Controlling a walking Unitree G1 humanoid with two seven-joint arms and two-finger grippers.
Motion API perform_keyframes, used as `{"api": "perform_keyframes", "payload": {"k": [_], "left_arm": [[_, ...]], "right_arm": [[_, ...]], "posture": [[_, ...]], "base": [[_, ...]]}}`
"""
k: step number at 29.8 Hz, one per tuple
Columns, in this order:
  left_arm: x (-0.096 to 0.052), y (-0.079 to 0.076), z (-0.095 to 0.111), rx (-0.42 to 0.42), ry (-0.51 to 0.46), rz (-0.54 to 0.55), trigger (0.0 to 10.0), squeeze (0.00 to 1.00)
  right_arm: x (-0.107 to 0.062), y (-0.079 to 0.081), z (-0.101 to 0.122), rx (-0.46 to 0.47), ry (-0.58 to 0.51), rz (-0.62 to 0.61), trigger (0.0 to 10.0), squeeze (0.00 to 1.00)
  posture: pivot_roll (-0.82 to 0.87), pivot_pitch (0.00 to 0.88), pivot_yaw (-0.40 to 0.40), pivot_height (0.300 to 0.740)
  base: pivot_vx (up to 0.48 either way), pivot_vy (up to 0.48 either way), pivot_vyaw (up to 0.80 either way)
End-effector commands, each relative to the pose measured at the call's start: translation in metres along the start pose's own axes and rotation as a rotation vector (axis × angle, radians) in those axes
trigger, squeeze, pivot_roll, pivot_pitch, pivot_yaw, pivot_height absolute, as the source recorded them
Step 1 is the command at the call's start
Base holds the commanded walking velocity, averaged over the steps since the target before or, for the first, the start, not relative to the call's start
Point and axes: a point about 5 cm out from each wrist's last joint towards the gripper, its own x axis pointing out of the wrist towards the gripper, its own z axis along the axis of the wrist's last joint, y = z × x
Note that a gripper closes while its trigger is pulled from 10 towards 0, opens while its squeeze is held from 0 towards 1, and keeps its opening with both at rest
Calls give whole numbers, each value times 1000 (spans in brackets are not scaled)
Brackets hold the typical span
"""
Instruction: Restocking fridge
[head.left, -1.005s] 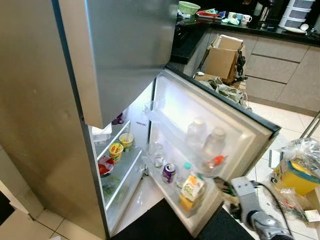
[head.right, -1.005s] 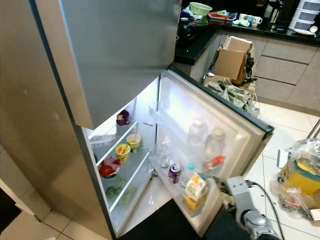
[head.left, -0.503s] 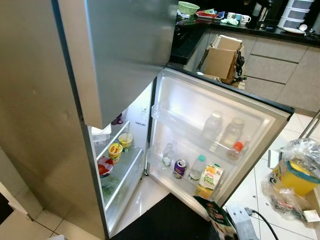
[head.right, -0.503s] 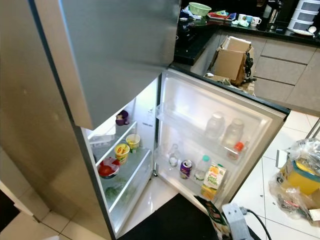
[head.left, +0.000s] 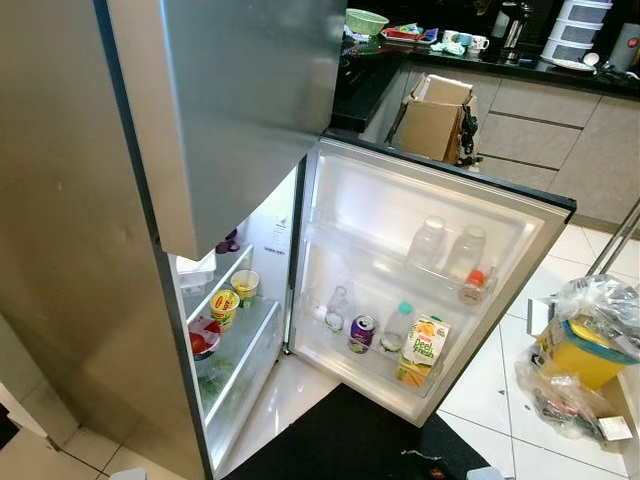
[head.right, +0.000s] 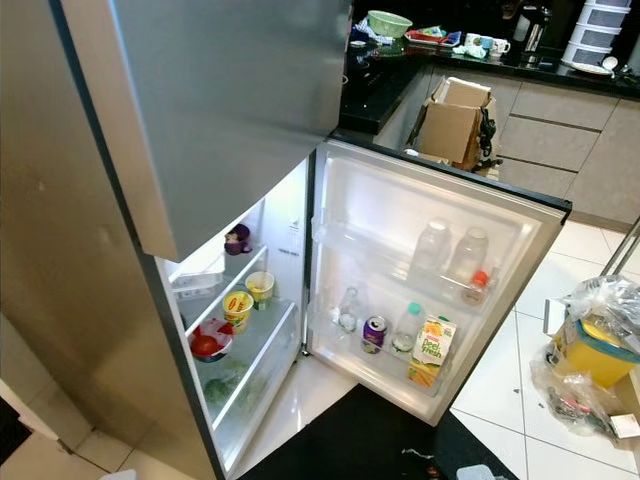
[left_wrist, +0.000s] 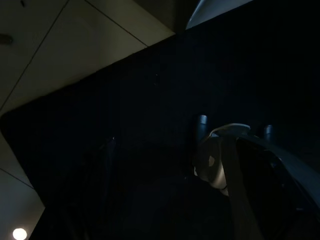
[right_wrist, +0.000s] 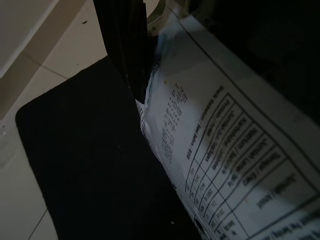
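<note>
Standing open: fridge door (head.left: 520, 215), lower rack holding juice carton (head.left: 422, 350), purple can (head.left: 361, 333) and small bottles. Right gripper (right_wrist: 150, 95) — jaws clamped on a printed bag (right_wrist: 215, 150), low over the black floor mat (right_wrist: 85, 165). Left gripper — dark view, jaw state cannot be told.

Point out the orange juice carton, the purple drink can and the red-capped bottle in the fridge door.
orange juice carton (head.left: 423, 347), left eye view, front face
purple drink can (head.left: 361, 333), left eye view, side
red-capped bottle (head.left: 473, 287), left eye view, body
</note>
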Motion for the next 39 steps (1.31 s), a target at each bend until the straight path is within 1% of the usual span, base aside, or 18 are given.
{"api": "perform_keyframes", "payload": {"k": [1, 9, 15, 17, 18, 19, 21, 22, 26, 27, 28, 30, 31, 32, 34, 35, 37, 39], "left_arm": [[0, -8, -7, 3, 31, -24, 10000, 0], [1, -11, -9, 8, 44, -41, 10000, 0], [0, -12, -11, 8, 47, -45, 10000, 0], [1, -13, -7, -34, 17, -50, 10000, 0], [1, -13, -7, -34, 17, -50, 10000, 0], [1, -14, -4, -67, -1, -69, 10000, 0], [2, -15, 0, -80, -18, -85, 10000, 0], [3, -18, 6, -107, -49, -114, 10000, 0], [4, -23, 22, -161, -111, -185, 10000, 0], [4, -23, 22, -161, -111, -185, 10000, 0], [5, -26, 30, -173, -143, -219, 10000, 0], [5, -27, 33, -176, -156, -232, 10000, 0], [6, -32, 44, -171, -196, -280, 10000, 0], [6, -32, 44, -171, -196, -280, 10000, 0], [6, -41, 58, -162, -247, -361, 10000, 0], [6, -41, 58, -162, -247, -361, 10000, 0], [4, -52, 75, -157, -301, -477, 10000, 0], [4, -52, 75, -157, -301, -477, 10000, 0]], "right_arm": [[-1, -7, 9, -7, -28, -28, 10000, 0], [0, -3, 6, -12, -25, -26, 10000, 0], [0, -3, 18, 16, -96, -18, 10000, 0], [-1, -5, 44, 66, -210, 35, 10000, 0], [-1, -5, 44, 66, -210, 35, 10000, 0], [-2, -6, 59, 90, -273, 84, 10000, 0], [-3, -6, 67, 88, -303, 114, 10000, 0], [-6, -6, 82, 82, -354, 165, 10000, 0], [-14, -9, 115, 89, -467, 270, 10000, 0], [-14, -9, 115, 89, -467, 270, 10000, 0], [-18, -8, 129, 87, -515, 329, 10000, 0], [-20, -7, 134, 86, -535, 359, 10000, 0], [-24, -3, 144, 78, -576, 442, 10000, 0], [-24, -3, 144, 78, -576, 442, 10000, 0], [-29, 2, 154, 74, -625, 556, 10000, 0], [-29, 2, 154, 74, -625, 556, 10000, 0], [-37, 6, 164, 54, -669, 696, 10000, 0], [-37, 6, 164, 54, -669, 696, 10000, 0]], "posture": [[-85, 0, -78, 740], [-86, 0, -78, 740], [-86, 0, -77, 740], [-86, 0, -74, 740], [-86, 0, -74, 740], [-83, 0, -75, 740], [-83, 0, -75, 740], [-85, 0, -75, 740], [-85, 0, -75, 740], [-85, 0, -75, 740], [-86, 0, -77, 740], [-86, 0, -77, 740], [-87, 0, -78, 740], [-87, 0, -78, 740], [-86, 0, -80, 740], [-86, 0, -80, 740], [-87, 0, -80, 740], [-87, 0, -80, 740]], "base": [[0, 0, 0], [0, -273, 0], [0, -371, 0], [0, -186, 0], [0, 0, 0], [0, 0, 0], [0, 0, 0], [0, 0, 0], [0, 0, 0], [0, 0, 0], [0, 0, 0], [0, 0, 0], [0, 0, 0], [0, 0, 0], [0, 0, 0], [0, 0, 0], [0, 0, 0], [0, 0, 0]]}}
